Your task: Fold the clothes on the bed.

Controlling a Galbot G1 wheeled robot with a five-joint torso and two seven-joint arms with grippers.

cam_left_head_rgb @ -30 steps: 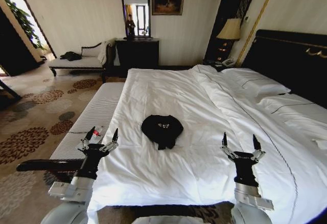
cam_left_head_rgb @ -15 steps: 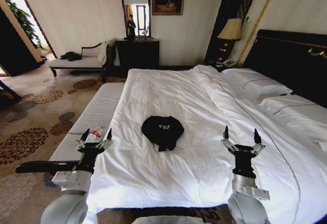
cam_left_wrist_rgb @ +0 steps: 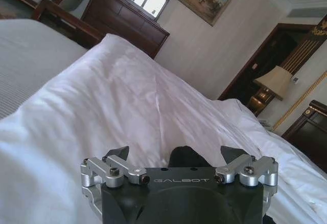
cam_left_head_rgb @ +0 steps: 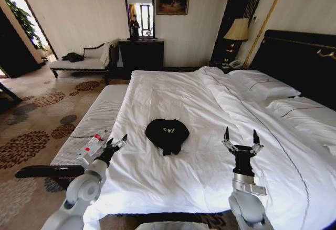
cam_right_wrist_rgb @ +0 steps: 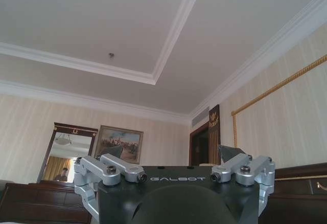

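- T-shirt (cam_left_head_rgb: 167, 134) lies bunched in a dark lump on the white bed (cam_left_head_rgb: 210, 114), roughly mid-width, toward the foot end; nothing touches it
- left claw (cam_left_head_rgb: 116, 144) sits at the bed's foot-side edge, left of the shirt, tilted in toward it, fingers spread and empty; in the left wrist view the shirt (cam_left_wrist_rgb: 186, 157) shows just past the gap between the tips
- right claw (cam_left_head_rgb: 242, 138) stands upright over the sheet, right of the shirt and well apart from it, fingers released, holding nothing; its wrist camera looks at the ceiling
- step, as I read it: approach. Fold not started; shirt needs spreading flat first
- to do it well: come in low from both sides of the shirt, pinch only the dark cloth at opposite edges, not the sheet under it, then pull apart
- room: open duvet all round the shirt, pillows (cam_left_head_rgb: 265, 89) far beyond it
- watch: striped bench (cam_left_head_rgb: 97, 119) just left of the shirt's side of the bed, with a bottle (cam_left_head_rgb: 90, 145) on it close beside the left claw
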